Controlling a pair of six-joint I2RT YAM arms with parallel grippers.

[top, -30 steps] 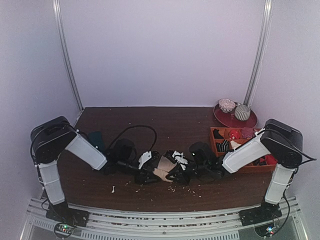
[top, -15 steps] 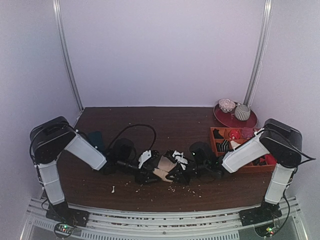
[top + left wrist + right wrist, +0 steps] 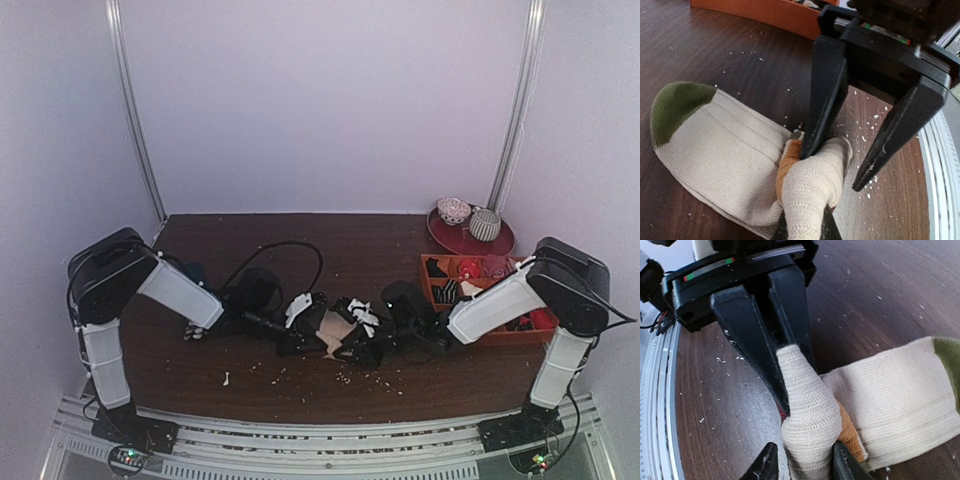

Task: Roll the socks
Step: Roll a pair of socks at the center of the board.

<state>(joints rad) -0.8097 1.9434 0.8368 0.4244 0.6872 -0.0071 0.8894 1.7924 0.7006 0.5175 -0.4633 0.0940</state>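
The socks (image 3: 715, 155) are cream ribbed knit with an olive-green toe and an orange stripe, and one end is wound into a tight roll (image 3: 812, 190). From overhead the socks (image 3: 330, 335) lie between the two arms at the table's middle. My left gripper (image 3: 805, 231) is shut on the roll's near end; the right wrist view shows the left gripper (image 3: 792, 385) pinching the roll's tip. My right gripper (image 3: 802, 466) stands open astride the roll (image 3: 807, 410). One of the right fingers (image 3: 822, 110) touches the roll; the other hangs free.
An orange tray (image 3: 480, 335) with sock bundles stands right of the work spot, a red plate (image 3: 470, 240) with two bundles behind it. A black cable (image 3: 285, 250) loops on the table behind the left gripper. Pale crumbs (image 3: 345, 378) dot the wood. A metal rail (image 3: 945, 170) edges the table.
My left gripper has closed on the roll. My right gripper has let go and opened. The left arm has shifted a little to the right.
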